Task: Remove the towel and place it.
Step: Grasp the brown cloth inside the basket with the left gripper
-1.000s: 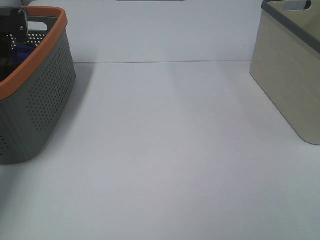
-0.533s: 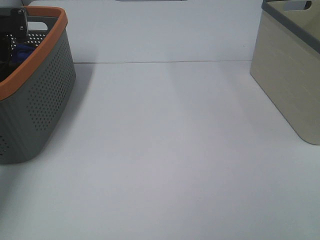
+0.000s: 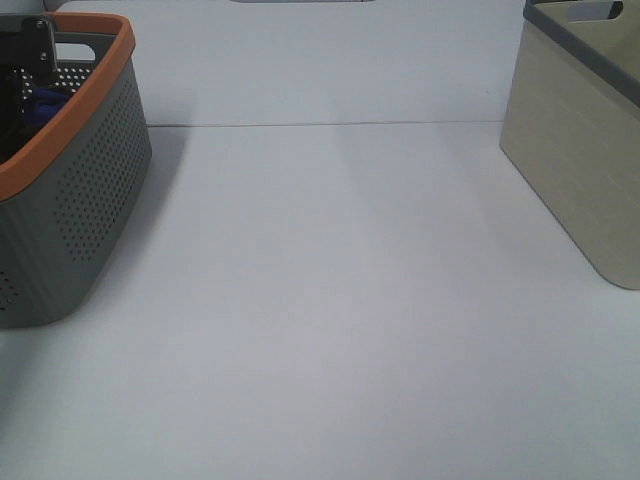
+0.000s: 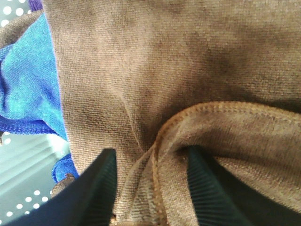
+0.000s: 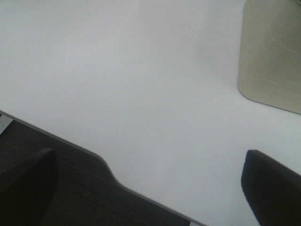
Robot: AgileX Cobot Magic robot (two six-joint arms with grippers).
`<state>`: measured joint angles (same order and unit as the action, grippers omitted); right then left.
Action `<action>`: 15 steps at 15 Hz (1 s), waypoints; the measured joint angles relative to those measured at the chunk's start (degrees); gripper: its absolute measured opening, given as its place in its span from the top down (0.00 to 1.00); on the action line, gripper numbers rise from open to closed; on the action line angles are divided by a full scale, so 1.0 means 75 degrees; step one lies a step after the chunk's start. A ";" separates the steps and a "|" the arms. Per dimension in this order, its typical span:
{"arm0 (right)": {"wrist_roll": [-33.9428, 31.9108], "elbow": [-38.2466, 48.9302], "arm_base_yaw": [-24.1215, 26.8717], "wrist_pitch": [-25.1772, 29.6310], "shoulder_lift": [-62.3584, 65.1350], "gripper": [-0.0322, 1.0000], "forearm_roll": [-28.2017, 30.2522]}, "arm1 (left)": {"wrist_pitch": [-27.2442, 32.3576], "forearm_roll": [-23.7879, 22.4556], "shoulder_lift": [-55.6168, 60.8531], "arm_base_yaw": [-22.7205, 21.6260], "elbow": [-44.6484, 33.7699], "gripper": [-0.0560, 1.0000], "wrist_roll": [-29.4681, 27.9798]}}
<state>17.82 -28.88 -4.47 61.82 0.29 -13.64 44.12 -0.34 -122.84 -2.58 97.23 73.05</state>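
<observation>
Towel (image 4: 188, 61) lies in the basket (image 3: 100, 170) at far left, over a blue cloth (image 4: 26, 89). The left gripper (image 4: 148, 188) straddles a hemmed fold; whether it already pinches, I cannot tell. The right gripper (image 5: 150, 188) hangs wide open, empty, above the table (image 3: 350, 300). The step looks like grasping. Next calls for a firm pinch on the towel alone, then a lift clear of the rim.

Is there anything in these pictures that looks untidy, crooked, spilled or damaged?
Nothing is spilled or damaged. Only the towel in the basket looks untidy. It lies crumpled, not flat, with a hemmed fold standing up between the fingers of the left tool. A blue cloth is bunched beside it.
</observation>
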 joint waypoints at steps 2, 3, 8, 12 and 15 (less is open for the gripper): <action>0.0000 0.0000 0.0000 0.0000 0.0000 0.05 0.0000 | 0.0000 0.0000 -0.0069 0.0000 0.0000 0.59 0.0000; 0.0000 0.0000 0.0000 0.0000 0.0000 0.05 0.0000 | 0.0000 0.0000 -0.0122 0.0000 0.0000 0.62 0.0000; 0.0000 0.0000 0.0000 0.0000 0.0000 0.05 0.0000 | 0.0008 0.0046 -0.0122 0.0000 0.0000 0.68 -0.0283; 0.0000 0.0000 0.0000 0.0000 0.0000 0.05 0.0000 | -0.0359 0.0000 -0.0122 0.0000 0.0000 0.89 -0.0306; 0.0000 0.0000 0.0000 0.0000 0.0000 0.05 0.0000 | -0.0367 -0.0008 -0.0122 0.0000 0.0000 0.95 -0.0283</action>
<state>17.82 -28.88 -4.47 61.82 0.29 -13.64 41.37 -0.40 -123.76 -2.58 97.23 70.93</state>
